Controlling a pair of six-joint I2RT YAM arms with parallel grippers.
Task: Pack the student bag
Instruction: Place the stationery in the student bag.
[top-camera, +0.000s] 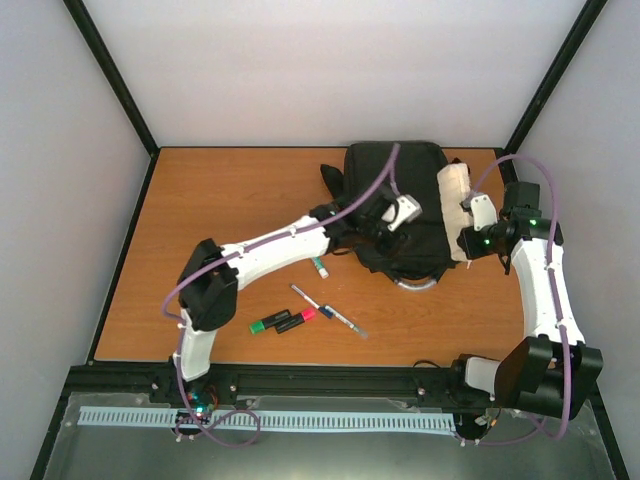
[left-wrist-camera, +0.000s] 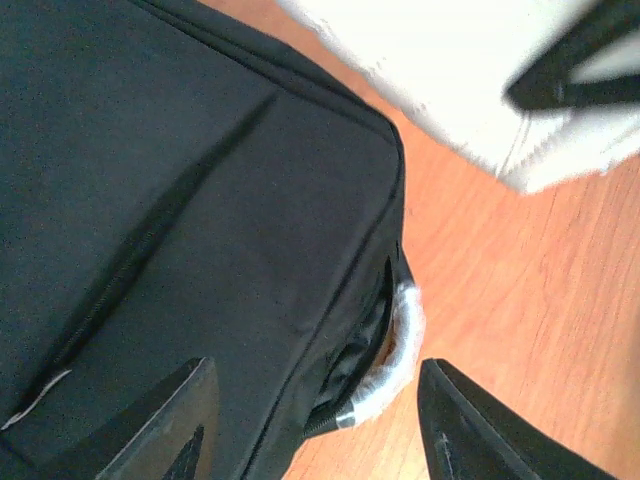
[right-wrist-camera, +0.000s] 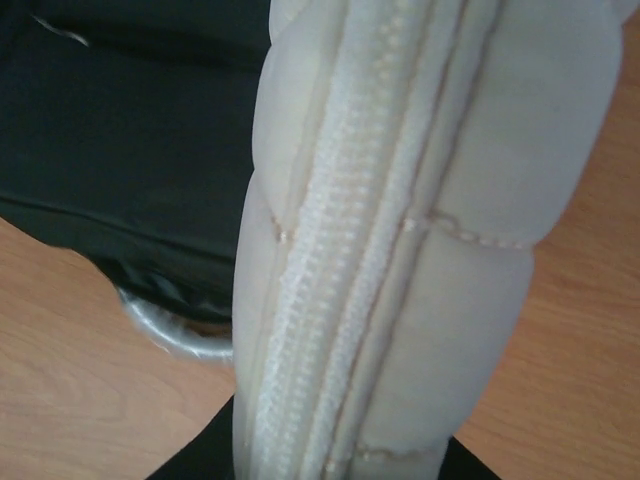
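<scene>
Top: student bag (top-camera: 395, 190) lies flat at the far middle of the table (top-camera: 230, 200). Left gripper (top-camera: 402, 212) hangs over the bag's front half, jaws apart, nothing in them. Right gripper (top-camera: 470, 240) is clamped on the cream pencil case (top-camera: 452, 195), which runs along the bag's right edge. Green highlighter (top-camera: 268, 324), pink highlighter (top-camera: 298, 319) and pens (top-camera: 345, 323) lie loose nearer the front, apart from the bag.

Left wrist: fingers (left-wrist-camera: 170, 425) spread wide over the bag's corner, with the grey loop handle (left-wrist-camera: 400, 335) between them, not gripped. Pencil case at upper right.

Right wrist: pencil case fills the view, zip (right-wrist-camera: 320, 300) running lengthwise. Dark fingers pinch its near end. Bag sits behind on the left.
</scene>
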